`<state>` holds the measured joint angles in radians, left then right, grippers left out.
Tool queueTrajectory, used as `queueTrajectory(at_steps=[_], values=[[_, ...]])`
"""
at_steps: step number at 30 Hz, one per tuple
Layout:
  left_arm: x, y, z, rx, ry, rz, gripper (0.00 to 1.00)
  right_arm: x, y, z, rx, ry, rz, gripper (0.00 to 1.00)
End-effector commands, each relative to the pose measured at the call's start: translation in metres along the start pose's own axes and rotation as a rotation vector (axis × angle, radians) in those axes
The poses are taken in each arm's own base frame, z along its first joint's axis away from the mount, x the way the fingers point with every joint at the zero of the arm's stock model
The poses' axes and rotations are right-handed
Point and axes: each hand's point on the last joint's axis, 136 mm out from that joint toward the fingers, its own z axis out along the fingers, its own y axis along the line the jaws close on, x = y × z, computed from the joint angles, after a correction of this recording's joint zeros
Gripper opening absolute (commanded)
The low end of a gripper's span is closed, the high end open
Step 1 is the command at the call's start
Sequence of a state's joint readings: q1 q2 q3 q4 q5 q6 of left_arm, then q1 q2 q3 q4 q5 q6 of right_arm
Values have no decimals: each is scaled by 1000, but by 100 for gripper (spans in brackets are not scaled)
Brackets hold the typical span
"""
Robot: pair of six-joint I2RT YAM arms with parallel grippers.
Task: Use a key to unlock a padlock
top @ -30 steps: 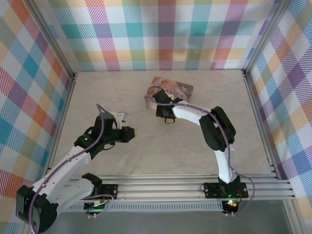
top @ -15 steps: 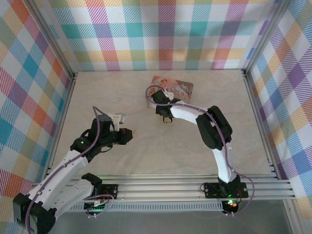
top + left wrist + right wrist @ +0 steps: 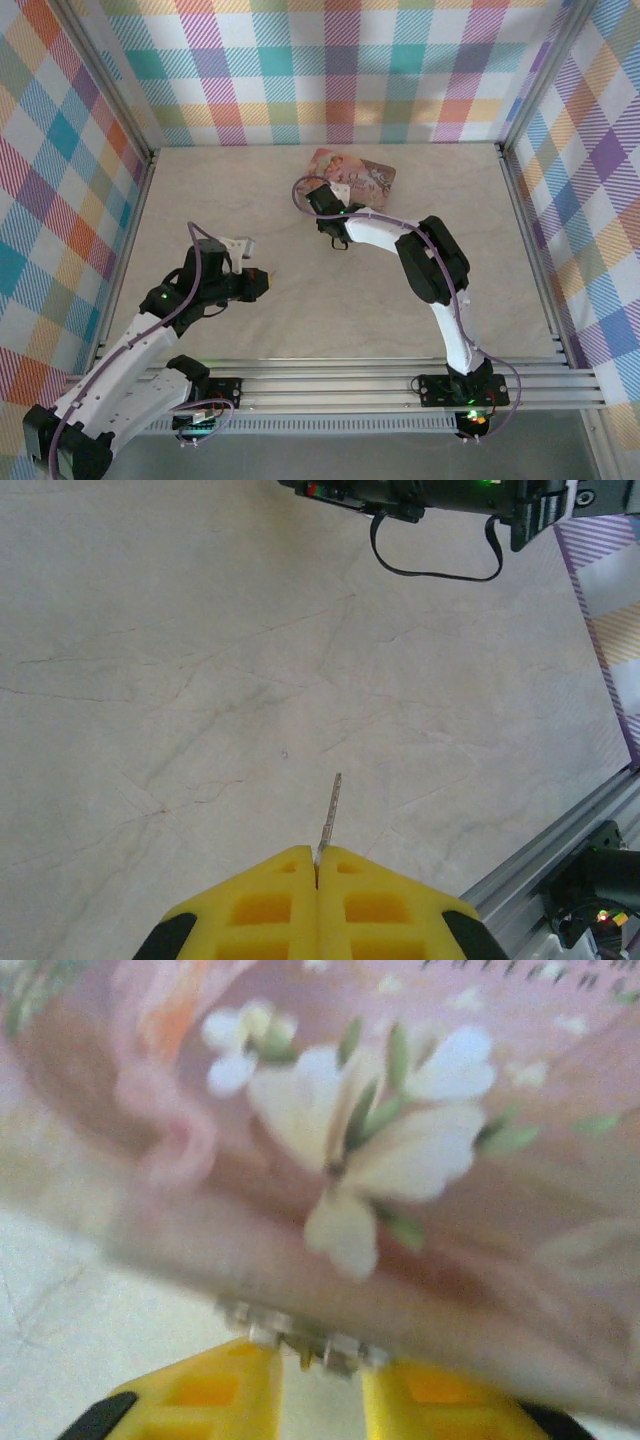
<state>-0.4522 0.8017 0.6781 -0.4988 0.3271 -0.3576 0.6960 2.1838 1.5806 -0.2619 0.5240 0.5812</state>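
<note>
Looking down from the top camera: the left gripper (image 3: pixel 265 280) hangs high over the pale marbled table (image 3: pixel 220 190), left of centre. The right gripper (image 3: pixel 318 200) is pressed up to the near edge of the pink illustrated box (image 3: pixel 360 172) at the far middle.

Left wrist: the yellow fingers (image 3: pixel 270 900) are pressed together, pinching the key (image 3: pixel 330 810), a thin metal sliver poking forward above bare table (image 3: pixel 200 630).

Right wrist, blurred: the yellow fingers (image 3: pixel 205 1390) stand apart, with a small silvery metal piece (image 3: pixel 300 1342) across the tips against the flowered box (image 3: pixel 400 1160). Cannot tell whether it is gripped, or whether it is the padlock
</note>
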Motion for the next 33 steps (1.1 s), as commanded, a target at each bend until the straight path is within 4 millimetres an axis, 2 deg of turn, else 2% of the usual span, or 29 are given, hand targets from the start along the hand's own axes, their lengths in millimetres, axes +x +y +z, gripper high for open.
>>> queueTrajectory(at_steps=[1,7,12,15,16,19,21,23,25,29,33], values=[[-5,1,-8,-8,-30,6,0,-27,8,-9,-26,-90,-6,19],[1,2,-9,-2,-27,2,0,-16,-1,-25,-65,-62,-46,0],[5,4,-10,-2,-27,-1,0,0,-24,-55,-121,-30,-11,0],[2,5,-8,-5,-35,-2,0,-1,-33,-81,-168,-7,24,0],[0,5,-6,-5,-37,-4,0,-2,-37,-88,-166,5,38,3],[-11,3,2,0,-44,-12,0,-13,-53,-104,-127,46,109,32],[-21,1,12,0,-34,-21,0,-23,-61,-107,-123,84,158,47],[-34,2,21,-12,-17,-31,0,-30,-67,-105,-127,140,209,56],[-50,1,34,-12,13,-37,0,-38,-71,-99,-144,195,252,62],[-81,-1,55,4,57,-30,0,-46,-76,-76,-148,285,272,68],[-102,-4,73,24,104,-12,0,-56,-65,-51,-162,327,198,70]])
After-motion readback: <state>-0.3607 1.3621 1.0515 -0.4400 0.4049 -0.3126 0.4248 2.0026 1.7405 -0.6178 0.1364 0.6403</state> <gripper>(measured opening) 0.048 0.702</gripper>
